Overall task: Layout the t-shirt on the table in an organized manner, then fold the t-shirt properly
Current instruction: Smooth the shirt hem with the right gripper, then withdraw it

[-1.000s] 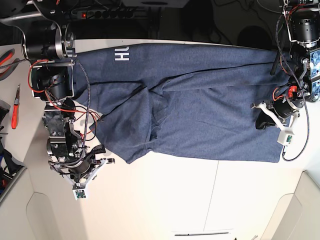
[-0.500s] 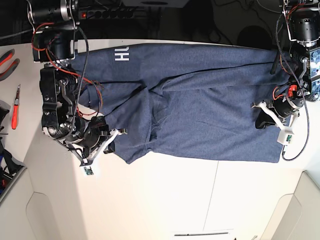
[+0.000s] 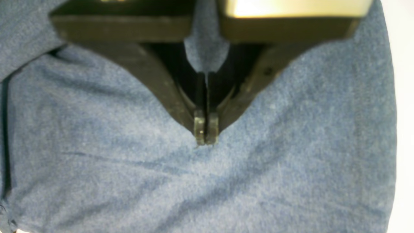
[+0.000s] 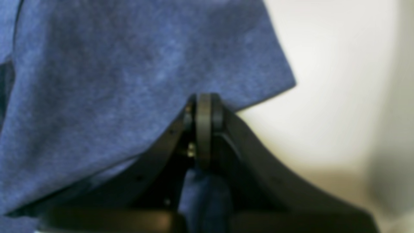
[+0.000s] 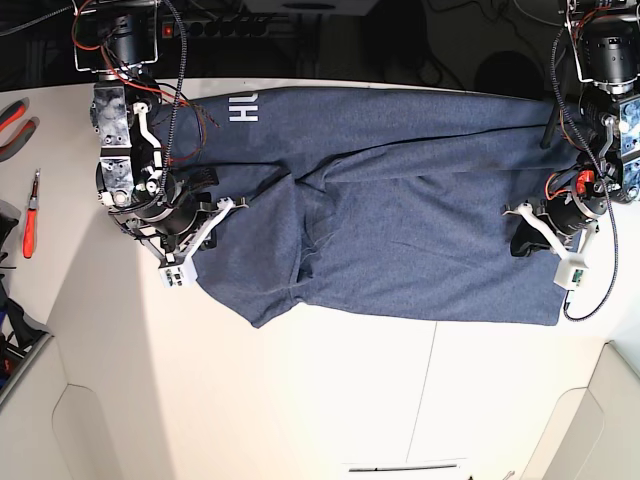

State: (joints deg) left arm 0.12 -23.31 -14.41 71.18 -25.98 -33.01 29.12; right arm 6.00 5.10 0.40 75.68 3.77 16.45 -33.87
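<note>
On the table (image 5: 300,400) the t-shirt (image 5: 400,220) lay spread but creased, lettering at the far edge. Your left gripper (image 3: 203,137) was clenched with tips held above the cloth. Your right gripper (image 4: 203,106) was also closed, at the shirt's edge; whether it pinched fabric I cannot tell.

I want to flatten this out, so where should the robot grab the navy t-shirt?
Judging by the bunched diagonal fold mid-shirt, grip the t-shirt at its loose pointed corner on the bare table, coming from that open side.
</note>
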